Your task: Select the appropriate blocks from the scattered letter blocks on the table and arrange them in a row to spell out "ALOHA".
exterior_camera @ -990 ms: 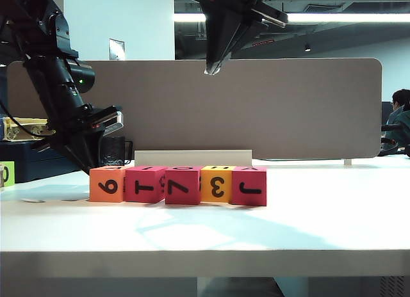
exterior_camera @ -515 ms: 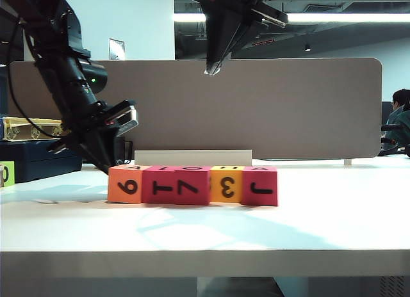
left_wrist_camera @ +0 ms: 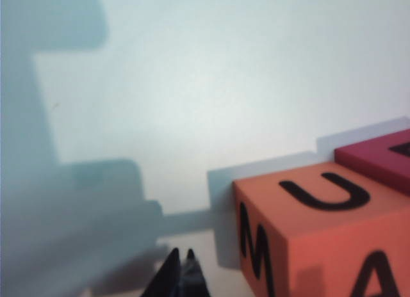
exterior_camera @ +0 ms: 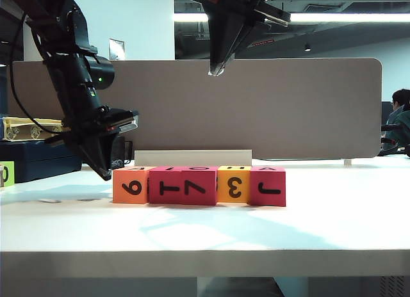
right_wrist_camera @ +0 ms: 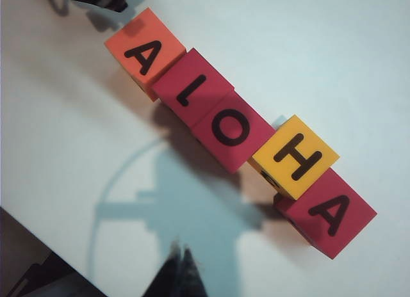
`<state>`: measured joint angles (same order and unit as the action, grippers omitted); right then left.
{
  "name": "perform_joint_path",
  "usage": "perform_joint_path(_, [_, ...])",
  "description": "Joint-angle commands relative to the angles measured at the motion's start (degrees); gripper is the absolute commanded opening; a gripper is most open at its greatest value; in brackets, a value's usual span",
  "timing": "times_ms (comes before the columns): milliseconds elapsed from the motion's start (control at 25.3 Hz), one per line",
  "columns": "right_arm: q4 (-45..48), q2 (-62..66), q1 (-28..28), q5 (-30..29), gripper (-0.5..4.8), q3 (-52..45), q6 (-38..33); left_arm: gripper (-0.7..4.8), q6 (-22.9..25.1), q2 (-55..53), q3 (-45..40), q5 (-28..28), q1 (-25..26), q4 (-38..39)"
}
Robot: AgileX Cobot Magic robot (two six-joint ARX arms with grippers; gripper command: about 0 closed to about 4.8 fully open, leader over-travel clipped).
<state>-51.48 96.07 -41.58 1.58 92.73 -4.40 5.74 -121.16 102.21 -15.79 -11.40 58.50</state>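
The left gripper [exterior_camera: 104, 173], pressed together, sits just beside the blocks [exterior_camera: 198, 185]. The right gripper [exterior_camera: 216, 70], pressed together, hangs high above them.

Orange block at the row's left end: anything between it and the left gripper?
Nothing visible does. The shut left gripper sits just left of the orange block, only bare table between them.
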Motion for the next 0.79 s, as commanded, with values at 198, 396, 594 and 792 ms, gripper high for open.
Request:
perform_joint_path(198, [-0.59,-0.28,-0.07,4.13,-0.04,0.42,0.20,-0.06,2.60,5.95,0.07,0.11,-0.17,10.43])
perform_joint_path(396, [-0.61,-0.26,1.84,4.09,-0.04,0.42,0.39,-0.06,2.89,11.72,0.07,0.15,-2.62,7.78])
perform_joint_path(594, [-1.92,-0.28,5.09,4.11,-0.04,0.42,1.68,-0.06,3.45,12.87,0.02,0.28,-6.84,8.83])
perform_joint_path(792, [-4.44,-0.26,7.91,4.04,-0.04,0.39,1.73,-0.06,3.50,12.87,-0.68,2.32,-10.19,7.91])
